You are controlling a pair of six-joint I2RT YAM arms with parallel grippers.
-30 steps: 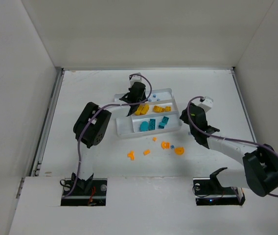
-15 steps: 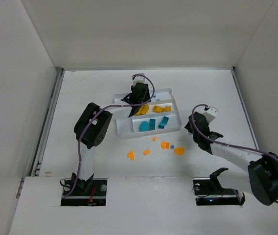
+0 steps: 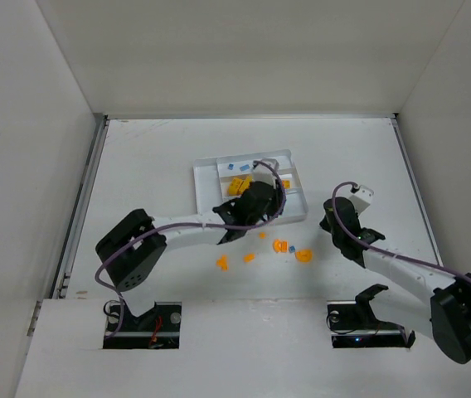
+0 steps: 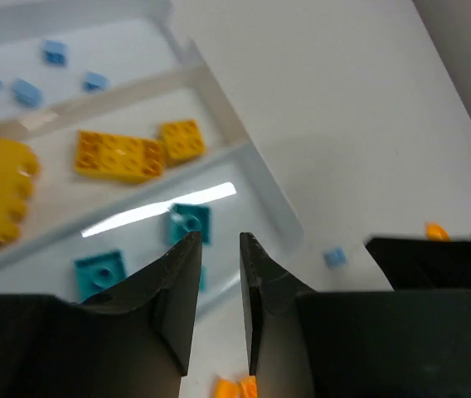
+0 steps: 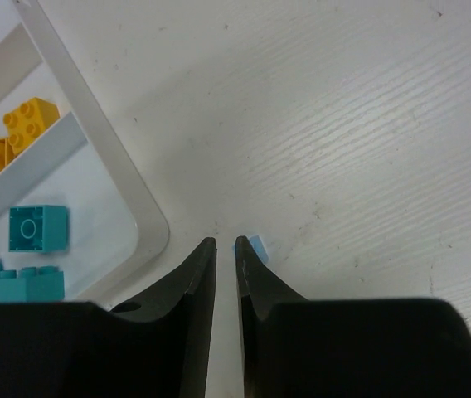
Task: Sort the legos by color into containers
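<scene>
The white tray (image 3: 198, 178) holds light blue legos in its far section, yellow legos (image 3: 237, 184) in the middle and teal ones nearest. My left gripper (image 3: 254, 217) hovers over the tray's near wall (image 4: 260, 178), its jaws a narrow gap apart and empty (image 4: 219, 242). Teal bricks (image 4: 190, 222) lie just ahead of it. An orange piece (image 4: 227, 385) lies below it. My right gripper (image 3: 327, 222) is low over the table right of the tray's corner (image 5: 136, 207), nearly closed and empty (image 5: 225, 243). A tiny light blue piece (image 5: 256, 246) lies beside its right fingertip.
Several orange legos lie loose on the table in front of the tray (image 3: 221, 264), (image 3: 249, 258), (image 3: 279, 245), (image 3: 303, 255), with a small blue one (image 3: 292, 248) among them. White walls enclose the table on three sides.
My left arm swung from the tray's far side to its near edge. My right gripper drew back from the tray's right corner, toward the near right.
</scene>
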